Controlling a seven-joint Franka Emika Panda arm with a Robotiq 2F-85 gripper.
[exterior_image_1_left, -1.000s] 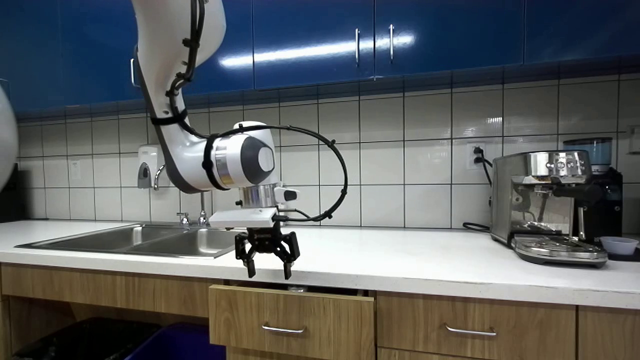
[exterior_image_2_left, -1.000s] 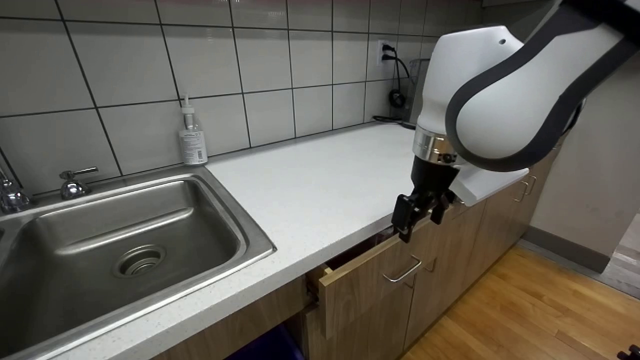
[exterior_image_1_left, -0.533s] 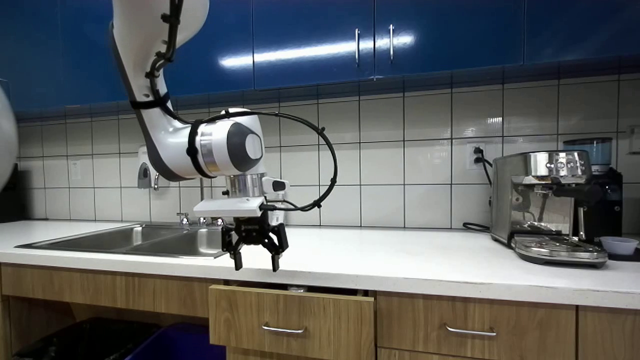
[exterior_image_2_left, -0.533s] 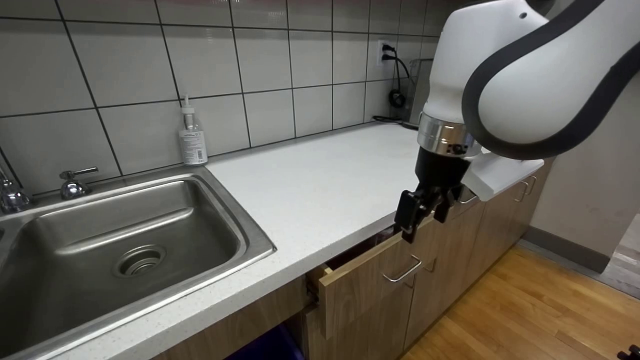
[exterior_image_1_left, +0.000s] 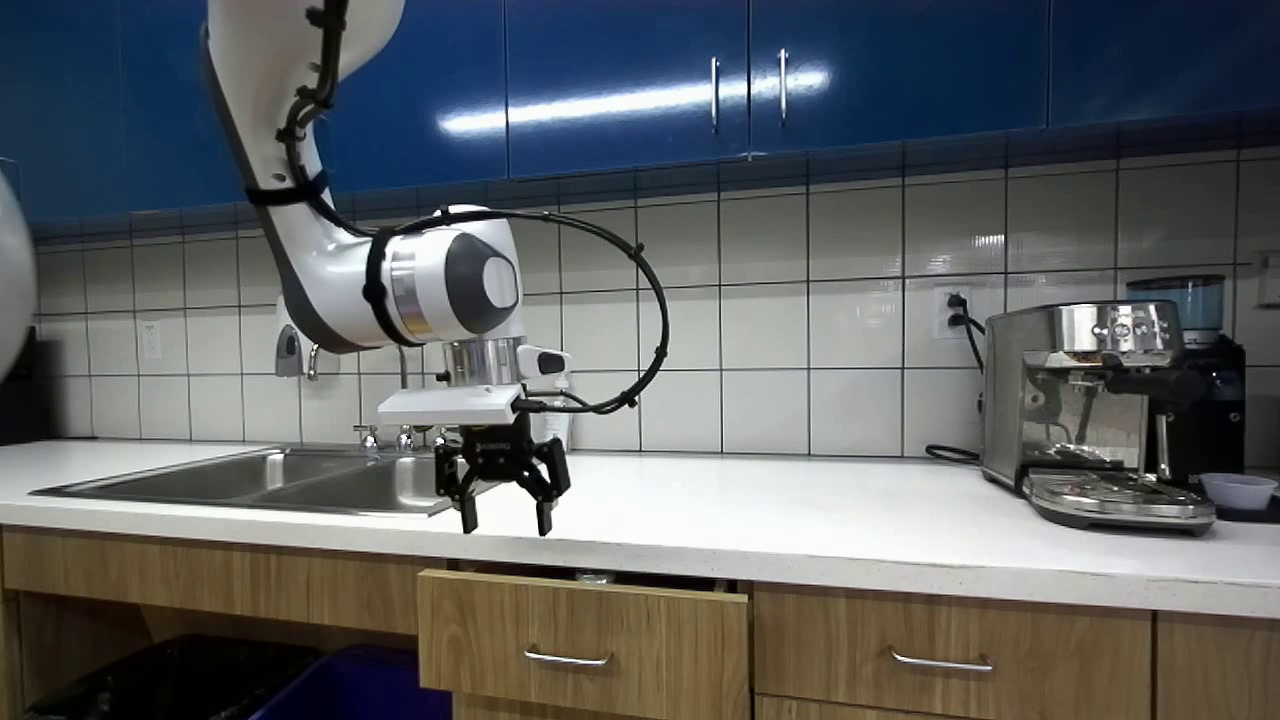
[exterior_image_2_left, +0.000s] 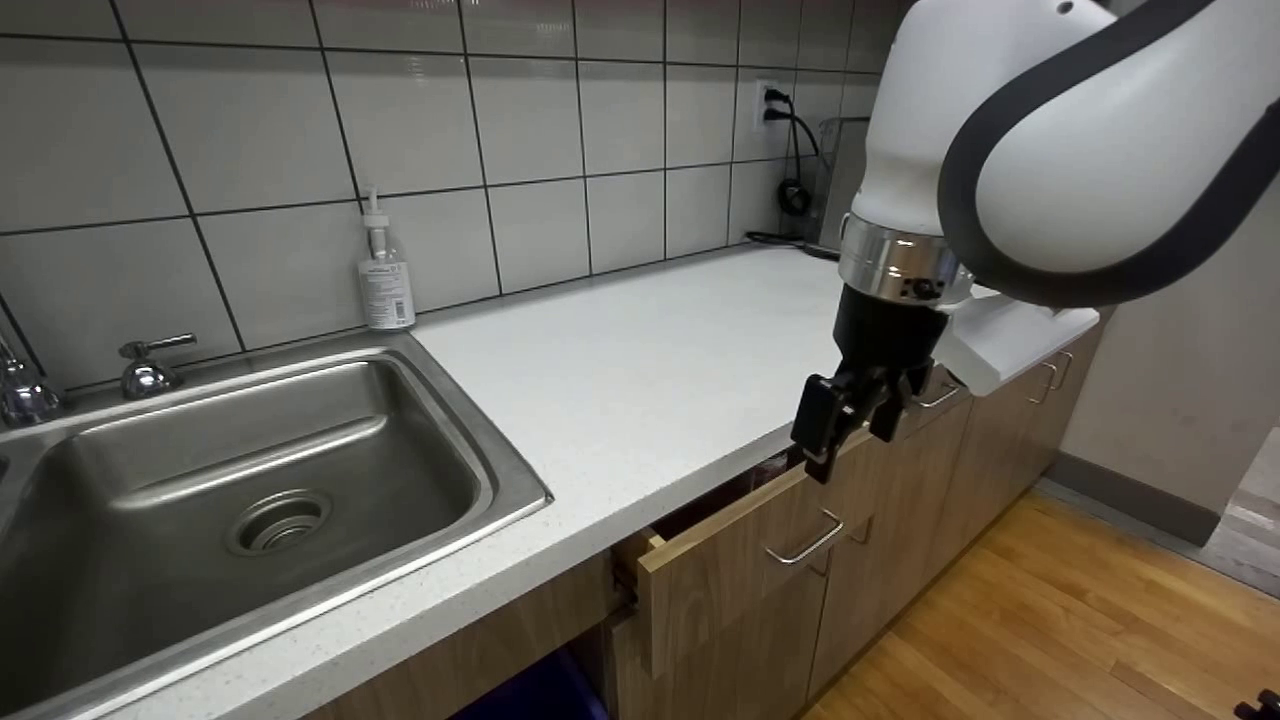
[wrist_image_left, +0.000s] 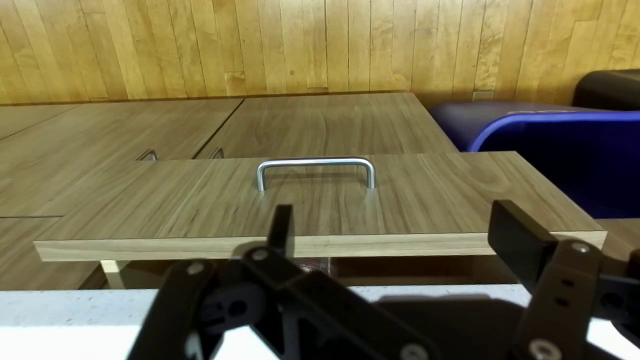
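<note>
Gripper (exterior_image_1_left: 507, 524) above ajar wooden drawer (exterior_image_1_left: 585, 622)

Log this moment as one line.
black two-finger gripper: open, nothing held | brown wooden drawer: partly open | its silver metal handle: untouched

- On the bottle (exterior_image_2_left: 378, 246): a label (exterior_image_2_left: 381, 290) with a barcode (exterior_image_2_left: 400, 309); its words are too small for reading.
- On the gripper (exterior_image_1_left: 506, 520): pale lettering (exterior_image_1_left: 493, 446), also not readable.
</note>
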